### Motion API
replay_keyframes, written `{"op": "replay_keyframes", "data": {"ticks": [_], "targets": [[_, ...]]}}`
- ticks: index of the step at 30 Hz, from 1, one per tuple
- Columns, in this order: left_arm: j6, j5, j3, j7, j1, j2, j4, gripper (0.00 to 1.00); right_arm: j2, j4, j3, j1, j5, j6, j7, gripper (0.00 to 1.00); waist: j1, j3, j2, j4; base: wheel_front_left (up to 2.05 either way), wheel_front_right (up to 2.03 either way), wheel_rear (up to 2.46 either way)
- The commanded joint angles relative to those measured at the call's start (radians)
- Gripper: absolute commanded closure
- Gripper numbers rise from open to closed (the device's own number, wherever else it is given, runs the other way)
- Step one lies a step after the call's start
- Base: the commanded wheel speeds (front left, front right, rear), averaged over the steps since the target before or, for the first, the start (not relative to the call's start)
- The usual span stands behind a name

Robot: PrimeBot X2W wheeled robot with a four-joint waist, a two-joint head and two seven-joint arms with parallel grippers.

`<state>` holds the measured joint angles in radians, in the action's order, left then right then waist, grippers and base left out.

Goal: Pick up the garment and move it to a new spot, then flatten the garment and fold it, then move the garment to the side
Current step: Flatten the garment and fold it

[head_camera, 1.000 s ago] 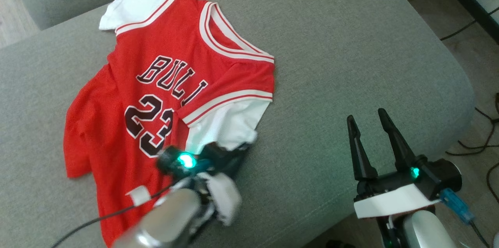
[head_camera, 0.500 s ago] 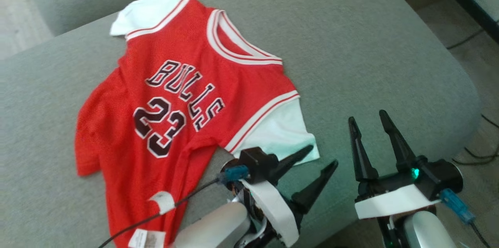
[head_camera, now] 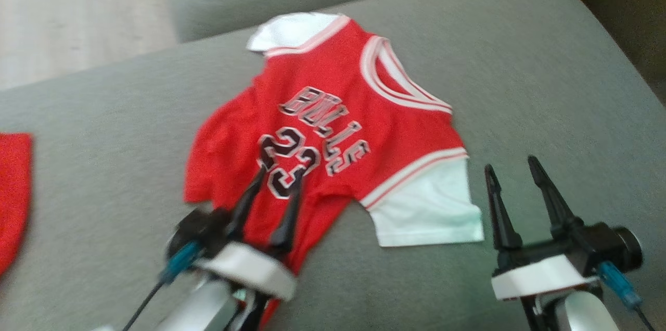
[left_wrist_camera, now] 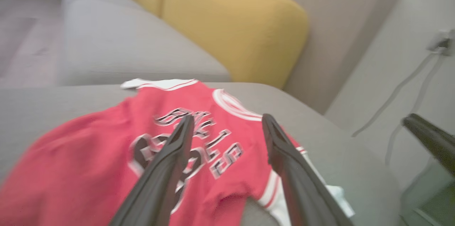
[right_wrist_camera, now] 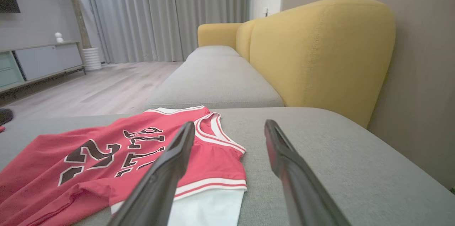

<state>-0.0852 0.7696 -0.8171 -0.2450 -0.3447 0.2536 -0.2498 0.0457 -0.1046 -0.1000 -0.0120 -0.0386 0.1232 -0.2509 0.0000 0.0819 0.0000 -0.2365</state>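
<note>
Head view: we see a red jersey (head_camera: 333, 128) mid-seat on the grey sofa (head_camera: 520, 60), left hand (head_camera: 283, 162) open, empty, over its printed number, right hand (head_camera: 511, 165) likewise near the right edge. Left wrist: parted fingers (left_wrist_camera: 167, 162) above it. Right wrist: parted fingers beside it.

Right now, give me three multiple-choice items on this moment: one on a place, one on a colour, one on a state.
1. Where does the jersey lie?
A) on the grey cushion
B) on the wooden floor
C) on the yellow backrest

2. What colour are its sleeves?
A) black
B) white
C) yellow

3. How do the left fingers stand?
A) shut on the jersey
B) apart, holding nothing
C) shut on a cable

Answers:
1 A, it is spread out on grey fabric.
2 B, white cloth shows beyond the striped trim.
3 B, a clear gap shows between them, above the printed number.
</note>
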Motion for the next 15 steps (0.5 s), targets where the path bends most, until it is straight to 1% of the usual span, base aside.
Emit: {"op": "replay_keyframes", "data": {"ticks": [1, 3, 4, 7, 11, 15], "targets": [[-0.033, -0.016, 0.084, -0.015, 0.035, 0.042, 0.048, 0.00, 0.004, 0.022, -0.005, 0.002, 0.013, 0.008, -0.011, 0.00, 0.0000, -0.067, 0.0000, 0.096, 0.00, 0.00, 0.00], [-0.057, -0.042, 0.139, -0.016, 0.091, 0.069, 0.073, 0.00, 0.004, 0.012, 0.011, 0.000, 0.019, 0.008, -0.011, 0.00, 0.0000, -0.076, 0.0000, 0.128, 0.00, 0.00, 0.00], [-0.057, -0.042, 0.139, -0.016, 0.091, 0.069, 0.073, 0.00, 0.004, 0.012, 0.011, 0.000, 0.019, 0.008, -0.011, 0.00, 0.0000, -0.076, 0.0000, 0.128, 0.00, 0.00, 0.00], [-0.066, -0.083, 0.231, -0.016, 0.189, 0.086, 0.115, 0.00, 0.004, -0.006, 0.035, -0.004, 0.026, 0.008, -0.011, 0.00, 0.0000, -0.086, 0.0000, 0.172, 0.00, 0.00, 0.00], [-0.057, -0.148, 0.337, -0.017, 0.305, 0.083, 0.138, 0.00, 0.004, -0.038, 0.058, -0.012, 0.037, 0.008, -0.011, 0.00, 0.0000, -0.094, 0.0000, 0.220, 0.00, 0.00, 0.00], [-0.028, -0.221, 0.433, -0.017, 0.392, 0.049, 0.140, 0.00, 0.004, -0.064, 0.070, -0.027, 0.036, 0.008, -0.011, 0.00, 0.0000, -0.099, 0.0000, 0.251, 0.00, 0.00, 0.00]]}}
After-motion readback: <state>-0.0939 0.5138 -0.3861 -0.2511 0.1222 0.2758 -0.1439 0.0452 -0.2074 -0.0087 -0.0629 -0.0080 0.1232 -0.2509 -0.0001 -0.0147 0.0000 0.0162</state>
